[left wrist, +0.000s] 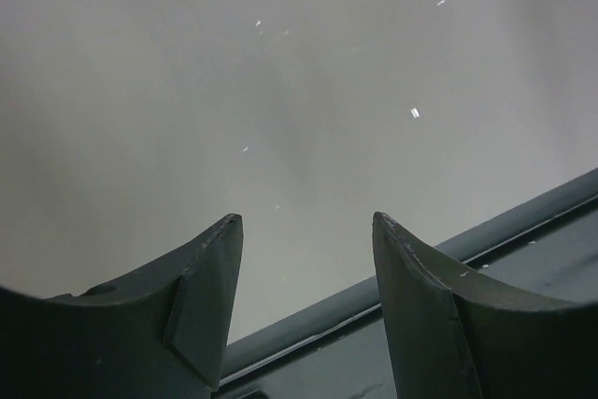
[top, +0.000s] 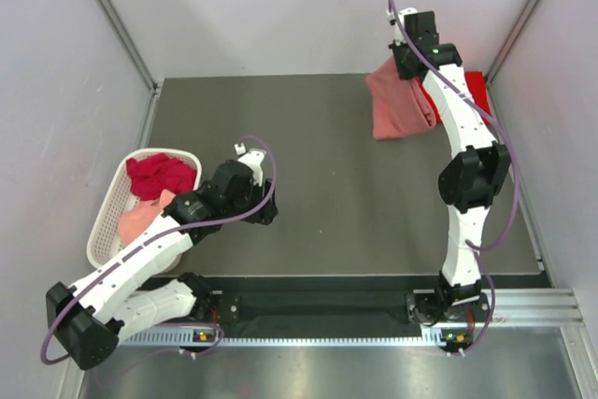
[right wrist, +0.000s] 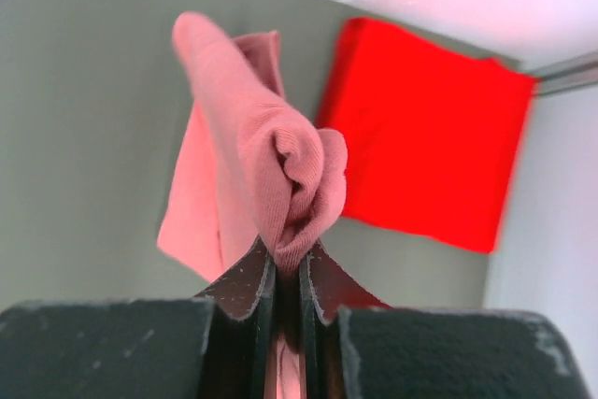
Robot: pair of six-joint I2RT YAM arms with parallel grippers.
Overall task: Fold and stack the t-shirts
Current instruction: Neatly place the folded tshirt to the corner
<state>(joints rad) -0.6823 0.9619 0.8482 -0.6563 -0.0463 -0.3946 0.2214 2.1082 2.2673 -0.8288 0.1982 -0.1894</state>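
Top external view: the right gripper (top: 404, 61) hangs high over the far right of the table (top: 327, 193), at about 1 o'clock, with the salmon pink shirt (top: 400, 105) drooping from it in a loose fold. Just beyond, toward 2 o'clock in the corner, the bright red shirt (top: 478, 91) lies flat as a neat square, and it looks like the base of the stack. I judge the salmon one is held up so that it hangs straight and can be laid down on or beside the red one.

The right wrist view shows the jaws pressed nearly together on a bunched ridge of the salmon cloth, with the rest trailing off toward 11 o'clock. That pinch takes several layers at once, which should keep the fold from falling open.

At 9 o'clock the white basket (top: 105, 221) holds the dark crimson shirt (top: 161, 175) and, nearer the arms, the pale pink shirt (top: 140, 217), both crumpled and waiting their turn.

In the left wrist view the left gripper (left wrist: 308, 231) is spread wide with nothing between its fingers, over bare table. It sits beside the basket, probably to be ready for the next shirt
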